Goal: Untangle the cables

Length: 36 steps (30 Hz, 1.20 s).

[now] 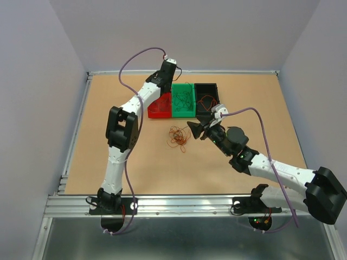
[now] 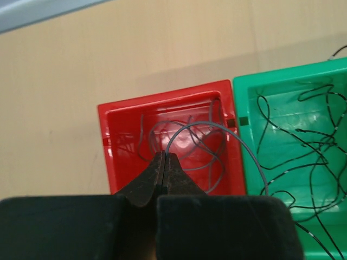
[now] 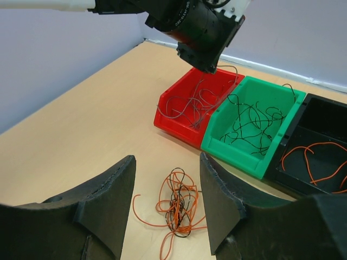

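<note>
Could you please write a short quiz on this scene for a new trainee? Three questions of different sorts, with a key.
1. True or false: the left gripper is shut on a grey wire above the red bin.
2. Which bin holds orange wires? A red, B green, C black.
3. Fill in: the tangled clump lies on the ____, near the open right gripper.
Key: 1 true; 2 C, the black bin; 3 table.
</note>
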Each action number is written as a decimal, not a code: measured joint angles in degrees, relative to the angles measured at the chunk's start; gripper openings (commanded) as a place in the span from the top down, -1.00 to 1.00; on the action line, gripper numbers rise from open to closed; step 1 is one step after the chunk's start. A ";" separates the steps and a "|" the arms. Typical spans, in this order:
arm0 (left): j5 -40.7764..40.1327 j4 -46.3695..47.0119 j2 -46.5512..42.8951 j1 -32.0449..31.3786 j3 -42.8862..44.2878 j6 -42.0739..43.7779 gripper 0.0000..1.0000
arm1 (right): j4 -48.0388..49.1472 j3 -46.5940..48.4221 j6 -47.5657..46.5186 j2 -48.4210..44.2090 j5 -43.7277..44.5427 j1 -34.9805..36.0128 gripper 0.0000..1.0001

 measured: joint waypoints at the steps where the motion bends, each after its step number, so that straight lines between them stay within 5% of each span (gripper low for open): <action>1: 1.75 -0.44 0.22 0.02 0.00 -1.38 1.00 | 0.00 0.00 0.00 -0.09 0.07 0.00 -0.12; 7: 8.66 3.23 0.04 1.03 -1.55 -6.14 1.00 | -0.02 0.00 0.04 -1.62 0.24 0.00 -0.12; 17: 16.87 16.41 -2.56 9.42 -17.29 -13.64 1.00 | 0.00 -0.02 0.04 -3.63 0.37 0.00 -0.12; 28: 11.91 26.27 -7.91 9.90 -26.82 -13.84 1.00 | -0.02 -0.02 0.28 -3.61 0.35 -0.04 -0.12; 32: 11.85 27.41 -7.91 9.27 -26.82 -12.74 0.67 | 0.00 -0.02 0.33 -2.99 0.33 -0.04 -0.12; 36: 9.31 27.69 -7.91 7.91 -26.82 -10.82 0.67 | -0.13 -0.02 0.33 -2.58 0.33 -0.07 -0.12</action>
